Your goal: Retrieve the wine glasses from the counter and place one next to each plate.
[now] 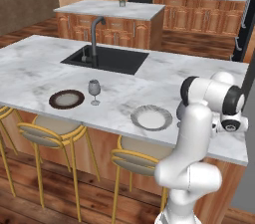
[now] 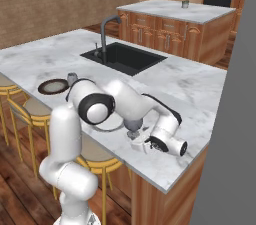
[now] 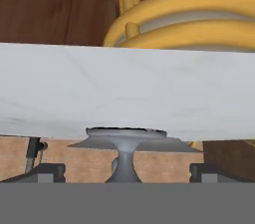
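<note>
**Entry: two stemmed glasses, island worktop, with pincer state**

Item 1. We list a first wine glass (image 1: 94, 91), smoky grey and translucent, standing upright left of centre in the left base view. It is just beside the dark brown plate (image 1: 66, 99), on that plate's right and apart from it. This place looks served.

Item 2. We list a second wine glass (image 3: 124, 160) at bottom centre of the hand view, which is rolled upside down. Its round foot sits flat against the marble worktop (image 1: 40, 68) and its thin stem runs toward the lens. In the right base view a grey shape by the hand is probably its bowl. The grey-white plate (image 1: 151, 117) lies lower centre in the left base view. The arm hides how near the glass stands to it.

Item 3. The pincer (image 3: 124, 172) is spread wide. Its dark fingertips (image 3: 47, 172) flank the stem with clear gaps on both sides, so it grips nothing.

Handling notes, our judgement. Both glasses are light, rigid, smooth and breakable, top-heavy on a narrow stem, and easily tipped by a sideways brush. We would take hold low on the stem or around the bowl's lower curve, squeeze gently, and move straight along the stem's axis.

Item 4. A yellow stool (image 3: 199, 24) shows in the upper right of the hand view.
</note>
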Controlling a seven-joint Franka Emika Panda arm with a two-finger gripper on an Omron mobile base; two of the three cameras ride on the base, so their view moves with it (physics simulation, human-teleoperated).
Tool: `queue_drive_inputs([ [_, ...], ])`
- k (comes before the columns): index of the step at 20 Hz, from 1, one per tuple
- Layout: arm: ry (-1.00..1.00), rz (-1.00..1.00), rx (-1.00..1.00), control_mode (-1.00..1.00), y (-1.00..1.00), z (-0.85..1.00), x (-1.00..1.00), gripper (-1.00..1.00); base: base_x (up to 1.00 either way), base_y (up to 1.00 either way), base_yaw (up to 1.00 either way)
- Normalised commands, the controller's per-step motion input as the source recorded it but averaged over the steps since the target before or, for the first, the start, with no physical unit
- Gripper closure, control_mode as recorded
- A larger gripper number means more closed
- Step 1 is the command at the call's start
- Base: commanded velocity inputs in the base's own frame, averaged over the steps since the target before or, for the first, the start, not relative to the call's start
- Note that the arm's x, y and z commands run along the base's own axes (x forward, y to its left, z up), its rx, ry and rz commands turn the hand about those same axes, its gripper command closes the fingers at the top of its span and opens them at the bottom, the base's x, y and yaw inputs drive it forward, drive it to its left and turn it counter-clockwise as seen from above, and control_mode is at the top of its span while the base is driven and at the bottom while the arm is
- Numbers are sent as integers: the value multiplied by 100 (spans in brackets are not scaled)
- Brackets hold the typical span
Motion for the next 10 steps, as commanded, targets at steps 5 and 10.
queue_drive_inputs([
  [5,-14,-4,0,-100,-5,40,-67,-100,0,0,0],
  [10,-25,0,0,-100,0,100,-85,-100,0,0,0],
])
